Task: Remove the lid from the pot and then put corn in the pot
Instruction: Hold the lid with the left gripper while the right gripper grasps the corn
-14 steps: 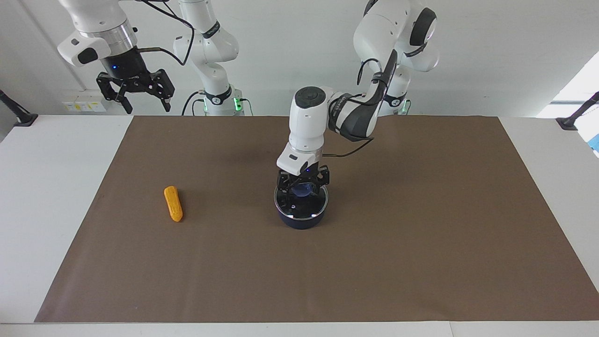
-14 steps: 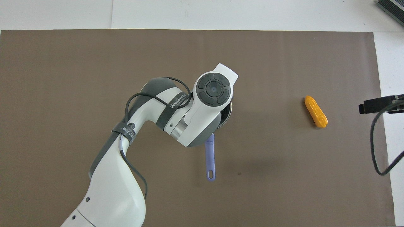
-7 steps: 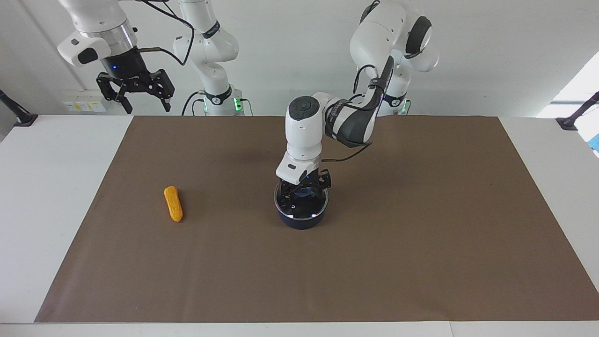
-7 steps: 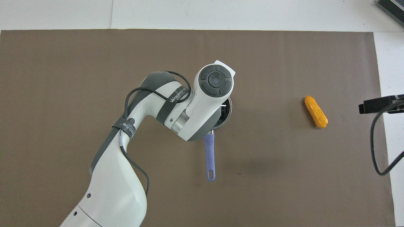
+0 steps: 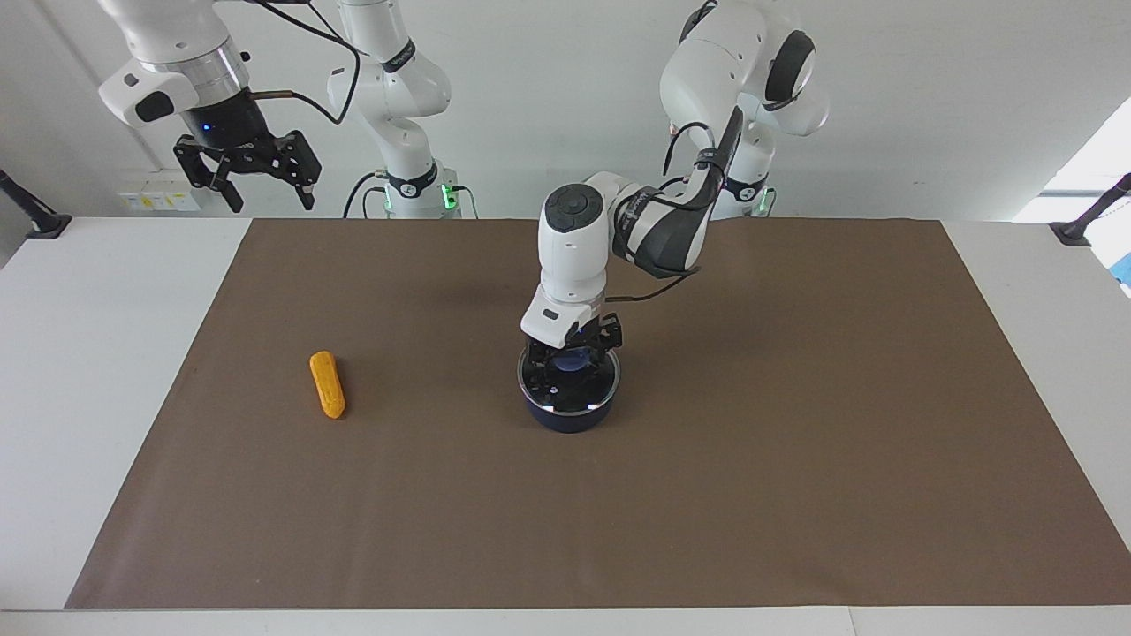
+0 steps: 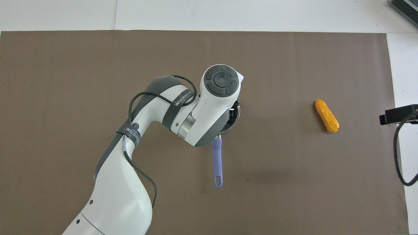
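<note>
The dark blue pot (image 5: 570, 417) stands mid-mat with the glass lid (image 5: 590, 394) on it. Its long blue handle (image 6: 217, 161) points toward the robots. My left gripper (image 5: 573, 358) is down on the lid, at the blue knob (image 5: 575, 359). In the overhead view the left arm hides most of the pot; only a piece of the lid's rim (image 6: 237, 112) shows. The yellow-orange corn (image 5: 328, 385) lies on the mat toward the right arm's end, also in the overhead view (image 6: 327, 116). My right gripper (image 5: 249, 187) hangs open and empty, high above the table's edge near its base.
A brown mat (image 5: 795, 459) covers most of the white table (image 5: 88, 353). A part of the right arm and its cable (image 6: 398, 114) reach into the overhead view's edge beside the corn.
The left gripper has sunk a little onto the lid's knob and its wrist has turned slightly. The right gripper has moved slightly away from the corn's end. Pot, lid and corn have not moved.
</note>
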{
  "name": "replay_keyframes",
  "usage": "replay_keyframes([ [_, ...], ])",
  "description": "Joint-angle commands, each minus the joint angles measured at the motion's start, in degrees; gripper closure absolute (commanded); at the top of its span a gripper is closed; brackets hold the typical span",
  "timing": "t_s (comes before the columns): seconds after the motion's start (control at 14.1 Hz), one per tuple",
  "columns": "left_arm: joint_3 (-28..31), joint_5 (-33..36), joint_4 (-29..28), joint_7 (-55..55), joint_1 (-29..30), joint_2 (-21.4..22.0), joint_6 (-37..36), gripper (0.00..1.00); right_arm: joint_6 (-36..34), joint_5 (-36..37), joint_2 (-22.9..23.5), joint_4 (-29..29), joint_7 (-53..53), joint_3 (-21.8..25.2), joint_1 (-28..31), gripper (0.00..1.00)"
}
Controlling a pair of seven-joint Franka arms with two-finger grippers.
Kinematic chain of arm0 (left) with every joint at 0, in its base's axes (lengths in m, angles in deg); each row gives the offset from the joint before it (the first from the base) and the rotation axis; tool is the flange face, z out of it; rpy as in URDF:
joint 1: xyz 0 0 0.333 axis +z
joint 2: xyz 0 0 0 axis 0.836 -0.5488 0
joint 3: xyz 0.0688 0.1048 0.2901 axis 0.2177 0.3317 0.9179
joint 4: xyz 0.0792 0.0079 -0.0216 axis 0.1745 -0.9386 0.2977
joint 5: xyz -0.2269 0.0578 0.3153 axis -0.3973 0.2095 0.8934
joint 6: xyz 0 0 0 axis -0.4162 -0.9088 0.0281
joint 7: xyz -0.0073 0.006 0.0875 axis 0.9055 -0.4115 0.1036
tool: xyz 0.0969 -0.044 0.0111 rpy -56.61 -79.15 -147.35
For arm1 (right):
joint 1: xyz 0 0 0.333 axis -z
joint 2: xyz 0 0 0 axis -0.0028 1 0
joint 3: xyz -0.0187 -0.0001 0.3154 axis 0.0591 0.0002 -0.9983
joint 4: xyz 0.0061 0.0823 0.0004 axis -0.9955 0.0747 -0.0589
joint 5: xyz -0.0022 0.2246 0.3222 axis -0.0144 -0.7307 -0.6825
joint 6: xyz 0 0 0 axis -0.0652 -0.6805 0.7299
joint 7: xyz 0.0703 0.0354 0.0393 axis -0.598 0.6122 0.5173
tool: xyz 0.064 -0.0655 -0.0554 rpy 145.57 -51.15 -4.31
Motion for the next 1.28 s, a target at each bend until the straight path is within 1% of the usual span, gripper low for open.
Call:
replay_keyframes([
  [0.0, 0.57, -2.0, 1.55, -0.66, 0.03, -0.38, -1.84, 0.0, -0.18, 0.74, -1.9, 2.2, 1.13, 0.09, 0.37, 0.0],
  [0.28, 0.84, -1.91, 1.55, -0.66, 0.03, -0.38, -1.93, 0.0, 12.72, 0.74, -0.06, 10.18, 1.48, -0.08, 0.37, 0.0],
  [0.42, 0.84, -1.91, 1.64, -0.75, 0.03, -0.38, -1.93, 0.01, 16.78, 0.74, 3.97, 10.64, 4.53, -0.08, 0.45, 0.0],
  [0.57, 0.84, -1.91, 1.64, -1.01, 0.03, -0.29, -2.1, 0.16, 20.83, 0.66, 7.05, 10.73, 8.15, 0.0, 0.45, 0.0],
  [0.71, 0.84, -1.91, 1.64, -1.01, 0.03, -0.2, -2.19, 0.18, 22.15, 0.57, 10.48, 10.82, 9.04, -0.08, 1.06, 0.0],
  [0.78, 0.84, -1.91, 1.73, -1.01, 0.03, -0.29, -2.02, 0.18, 24.68, 0.57, 11.97, 11.86, 10.17, -0.08, 1.07, 0.0],
  [0.92, 0.84, -1.91, 2.25, -1.01, 0.03, -0.29, -2.1, 0.18, 31.71, 0.57, 12.69, 16.59, 14.47, -0.08, 1.07, 0.0],
  [0.99, 0.84, -1.91, 2.34, -1.01, 0.03, -0.2, -2.1, 0.18, 33.48, 0.57, 12.69, 18.53, 16.67, 0.0, 1.24, 0.0],
  [1.06, 0.75, -1.91, 2.34, -1.01, 0.03, -0.2, -2.28, 0.18, 33.59, 0.57, 12.95, 19.68, 18.78, -0.08, 1.94, 0.0],
  [1.2, 0.75, -1.82, 2.34, -1.01, 0.03, -0.11, -2.54, 0.18, 37.61, 0.57, 12.96, 23.02, 21.25, -0.08, 2.21, 0.0],
])
